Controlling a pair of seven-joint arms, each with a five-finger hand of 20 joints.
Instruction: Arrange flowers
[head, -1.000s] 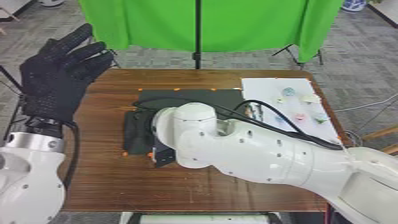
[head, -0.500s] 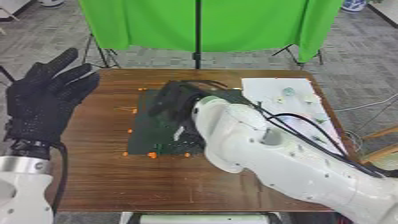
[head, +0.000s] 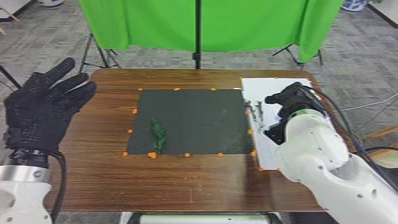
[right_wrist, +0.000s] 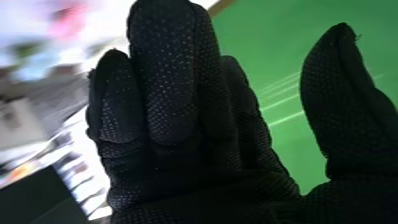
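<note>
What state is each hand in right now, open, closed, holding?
Left hand: open, fingers extended, holding nothing.
Right hand: open, fingers straight, nothing in it, over the white sheet.

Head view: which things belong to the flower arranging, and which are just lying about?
Job: green sprig, dark mat under it, white sheet, green stems on it, right hand over it.
Apparently just around: orange bits at the mat's edges, green cloth, black pole.
</note>
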